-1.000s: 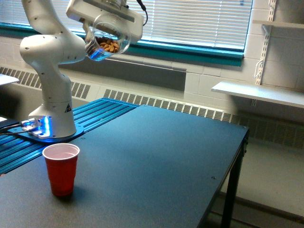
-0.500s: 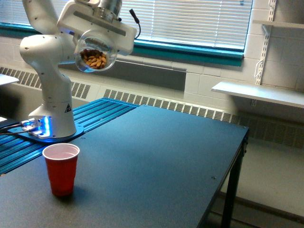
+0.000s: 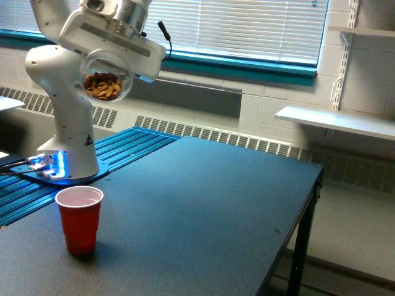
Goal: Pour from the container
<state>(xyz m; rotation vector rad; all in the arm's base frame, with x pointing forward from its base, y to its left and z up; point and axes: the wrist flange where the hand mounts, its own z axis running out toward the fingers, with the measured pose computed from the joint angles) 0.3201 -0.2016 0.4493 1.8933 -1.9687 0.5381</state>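
Your container hangs high above the table, tipped toward the camera, nuts visible, up and slightly to the exterior view's right of the red cup. Finger state: cannot tell, hidden. Risk: from this height the nuts may scatter or bounce out.
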